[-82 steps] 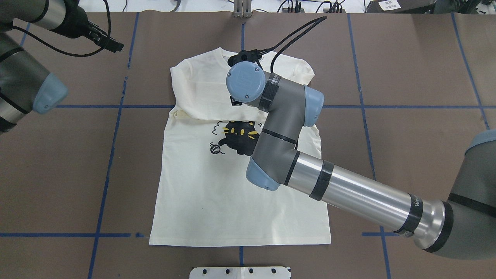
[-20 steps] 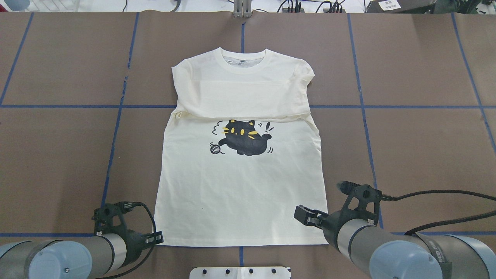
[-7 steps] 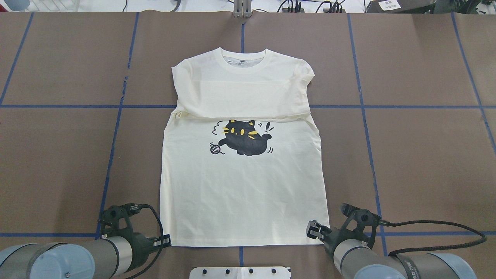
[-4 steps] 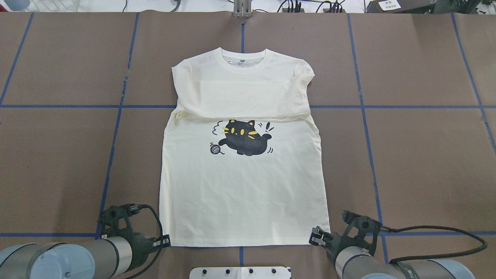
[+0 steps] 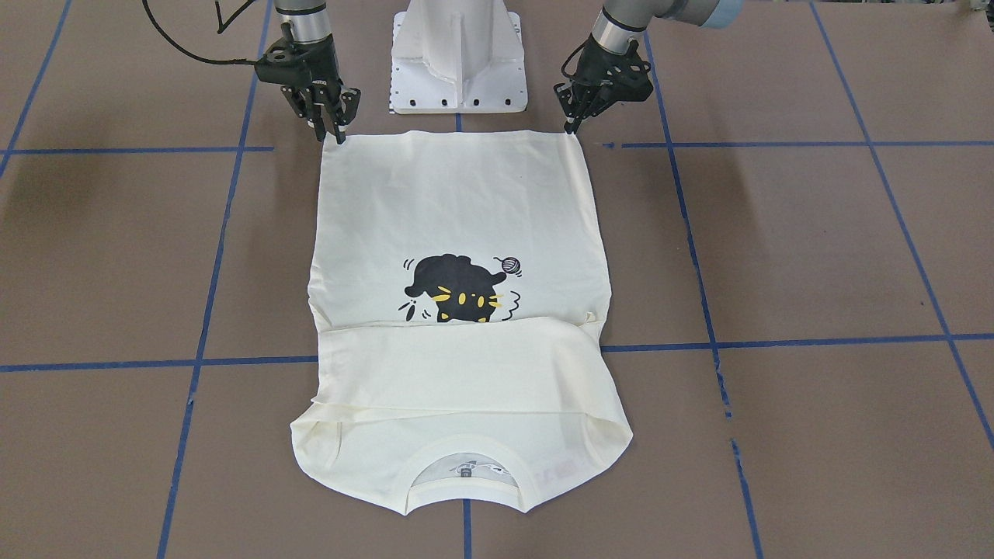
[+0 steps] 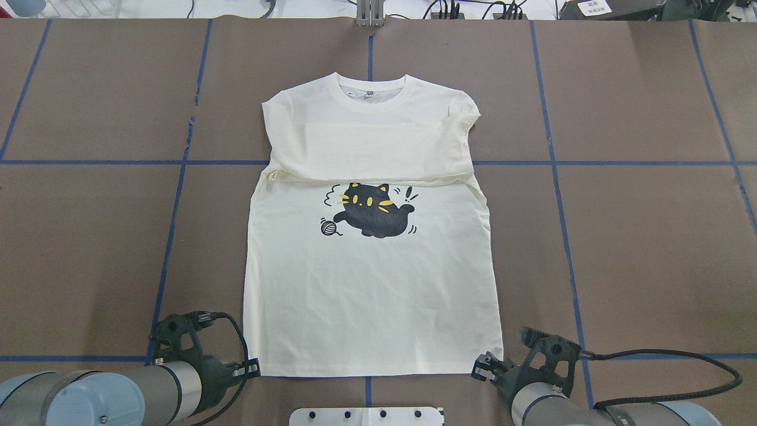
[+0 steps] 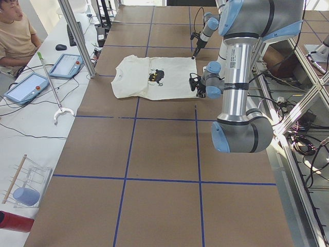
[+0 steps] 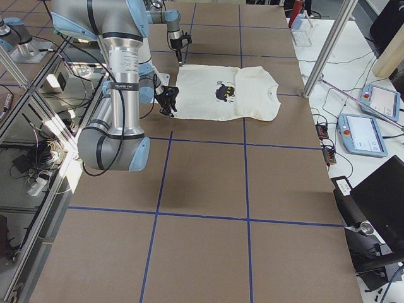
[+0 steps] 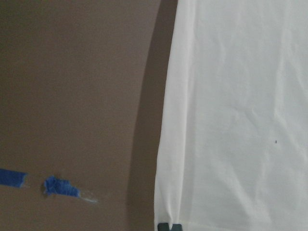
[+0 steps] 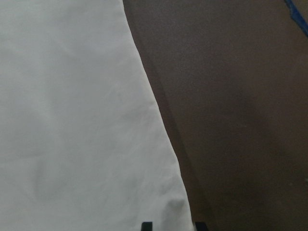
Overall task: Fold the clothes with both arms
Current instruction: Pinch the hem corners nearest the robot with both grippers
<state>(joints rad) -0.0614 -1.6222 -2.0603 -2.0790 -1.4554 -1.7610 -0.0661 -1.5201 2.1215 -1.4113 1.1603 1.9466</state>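
The cream T-shirt (image 6: 372, 296) lies flat on the brown table, cat print (image 6: 369, 217) up, its sleeves folded across the chest. My left gripper (image 6: 255, 370) sits at the hem's left corner. In the left wrist view its fingertips (image 9: 164, 226) are pinched together on the folded edge of the shirt (image 9: 240, 120). My right gripper (image 6: 482, 367) is at the hem's right corner. There the fingertips (image 10: 147, 225) stand apart, and the corner of the shirt (image 10: 72, 120) lies between them. In the front-facing view the left gripper (image 5: 573, 128) and the right gripper (image 5: 332, 132) both touch down at the hem.
The white pedestal base (image 5: 458, 54) stands just behind the hem, between the two arms. Blue tape lines (image 6: 171, 236) cross the brown table cover. A person (image 7: 15, 31) sits at a side table with tablets beyond the collar end.
My right gripper has slid back toward the robot's base and settled at the hem's right corner. The left gripper has come down to the left corner, and the shirt has not shifted.
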